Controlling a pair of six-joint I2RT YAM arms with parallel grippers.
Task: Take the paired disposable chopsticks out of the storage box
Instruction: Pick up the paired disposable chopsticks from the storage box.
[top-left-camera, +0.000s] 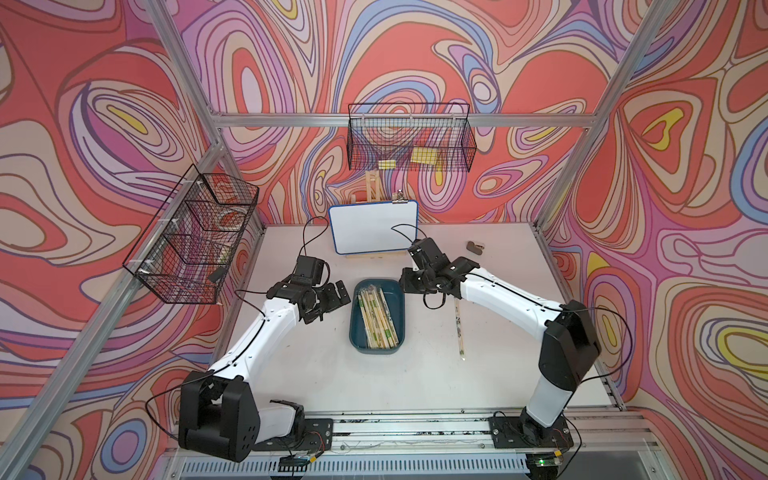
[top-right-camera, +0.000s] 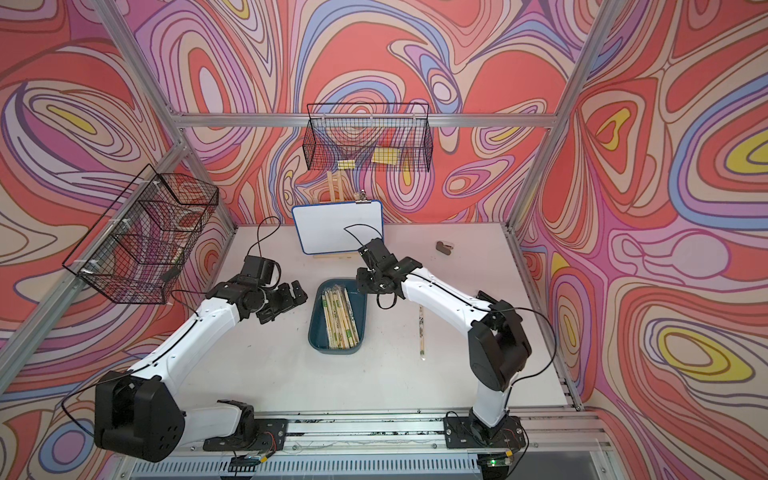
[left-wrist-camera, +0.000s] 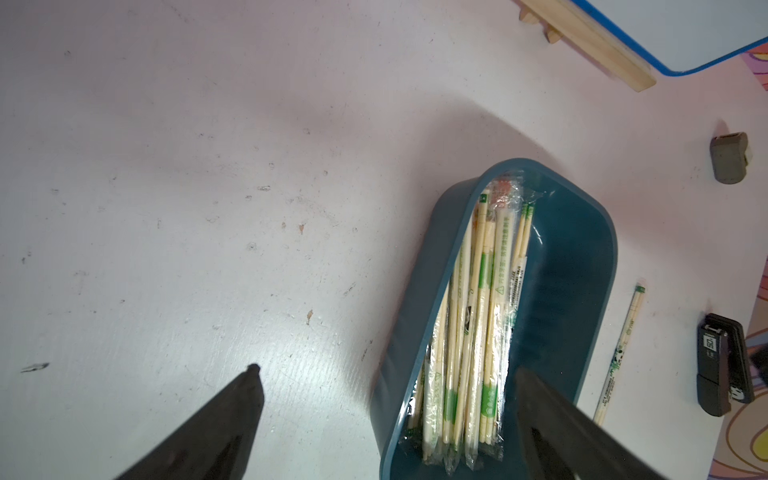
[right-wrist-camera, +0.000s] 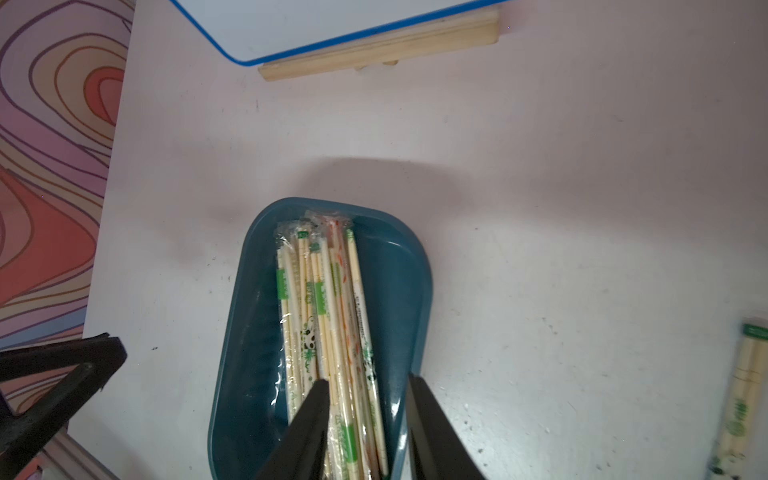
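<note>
Your right fingers (right-wrist-camera: 311, 419) stand with a narrow gap over the paired disposable chopsticks (right-wrist-camera: 328, 307). Several sleeves show between the two tips, but I cannot tell if the tips touch them. Your left fingers (left-wrist-camera: 237, 407) are spread wide and hold nothing. In the left wrist view one finger is over the bare counter (left-wrist-camera: 166, 208) and the other is over the storage box (left-wrist-camera: 582, 257). The chopsticks lie lengthwise as one bundle in the box, toward its left side, and part of its floor on the right is bare. In both top views the storage box (top-left-camera: 395, 307) sits mid-counter between the two arms. The right fingers are above its far right corner, and the left fingers are just beside its left wall. One more sleeved pair (top-left-camera: 459, 328) lies on the counter to the right of the box, apart from it. A whiteboard (top-left-camera: 365, 226) stands behind.
</note>
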